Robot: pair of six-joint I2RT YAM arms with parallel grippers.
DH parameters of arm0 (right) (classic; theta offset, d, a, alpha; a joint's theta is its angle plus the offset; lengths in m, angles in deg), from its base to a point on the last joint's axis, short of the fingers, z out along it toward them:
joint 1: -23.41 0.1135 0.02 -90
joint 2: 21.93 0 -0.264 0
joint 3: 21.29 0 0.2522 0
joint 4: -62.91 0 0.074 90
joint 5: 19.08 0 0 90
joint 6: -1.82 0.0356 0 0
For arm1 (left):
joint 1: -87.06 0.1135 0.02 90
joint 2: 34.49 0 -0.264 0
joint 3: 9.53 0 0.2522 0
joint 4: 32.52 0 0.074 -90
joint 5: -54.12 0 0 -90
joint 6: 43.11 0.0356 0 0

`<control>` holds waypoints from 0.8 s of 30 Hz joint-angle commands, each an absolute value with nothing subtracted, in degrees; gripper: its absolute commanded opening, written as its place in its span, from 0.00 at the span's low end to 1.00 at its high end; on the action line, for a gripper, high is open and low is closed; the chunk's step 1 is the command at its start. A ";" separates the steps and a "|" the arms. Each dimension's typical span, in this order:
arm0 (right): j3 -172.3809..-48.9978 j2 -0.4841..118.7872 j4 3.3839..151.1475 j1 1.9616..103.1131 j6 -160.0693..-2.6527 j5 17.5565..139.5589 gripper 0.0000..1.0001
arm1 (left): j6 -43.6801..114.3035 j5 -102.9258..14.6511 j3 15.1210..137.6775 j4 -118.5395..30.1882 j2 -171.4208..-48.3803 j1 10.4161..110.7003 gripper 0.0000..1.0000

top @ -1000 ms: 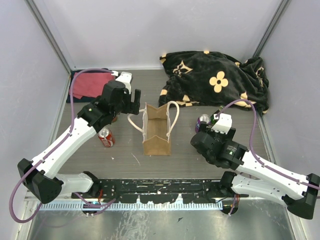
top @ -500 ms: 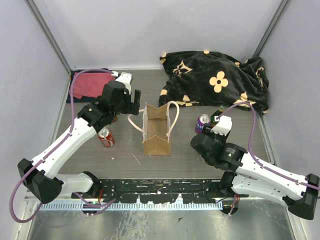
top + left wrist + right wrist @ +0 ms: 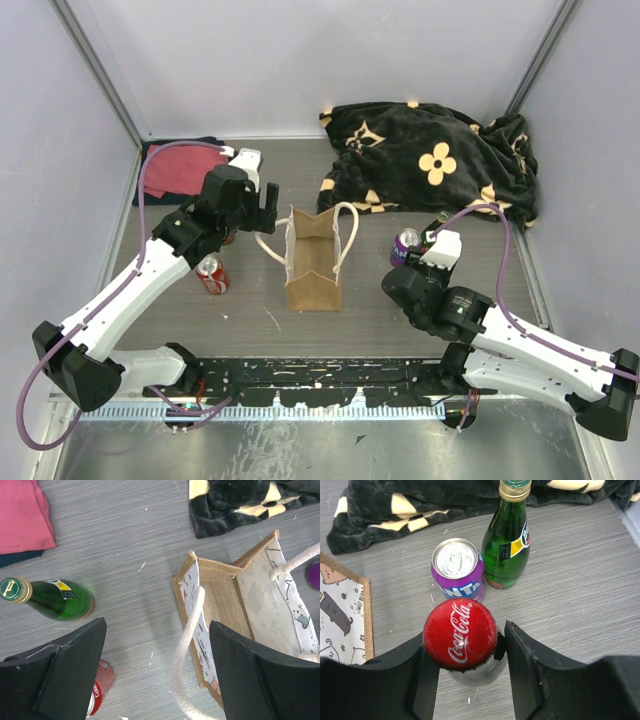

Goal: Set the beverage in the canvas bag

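Note:
The beverage, a glass Coca-Cola bottle with a red cap (image 3: pixel 460 632), stands upright on the table in the right wrist view. My right gripper (image 3: pixel 465 650) is shut on its neck just under the cap. From above, the right wrist (image 3: pixel 425 265) hides this bottle. The canvas bag (image 3: pixel 313 265) stands upright and open at the table's middle, tan with white rope handles. My left gripper (image 3: pixel 157 665) hangs open over the bag's left edge (image 3: pixel 220 592). One rope handle (image 3: pixel 187 650) runs between its fingers without touching them.
A purple Fanta can (image 3: pixel 457 570) and a green bottle (image 3: pixel 509 545) stand just beyond the held bottle. Left of the bag lie another green bottle (image 3: pixel 50 599) and a red Coke can (image 3: pixel 212 275). A black flowered blanket (image 3: pixel 430 160) fills the back right; folded red cloth (image 3: pixel 185 165) lies back left.
My right gripper has shut on the Coca-Cola bottle's neck after standing open around it. The left arm has barely shifted, and its gripper stays open.

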State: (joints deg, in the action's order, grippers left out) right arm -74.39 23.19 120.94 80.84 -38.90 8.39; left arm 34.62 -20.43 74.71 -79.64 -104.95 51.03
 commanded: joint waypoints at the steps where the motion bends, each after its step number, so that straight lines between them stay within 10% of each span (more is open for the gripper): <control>1: -79.35 22.97 117.87 81.07 -42.29 7.91 0.01 | 34.28 -20.83 74.07 -79.88 -103.32 51.79 0.91; 24: -103.40 31.05 107.30 81.08 -61.99 12.15 0.01 | 32.70 -21.74 74.98 -81.69 -103.74 54.07 0.91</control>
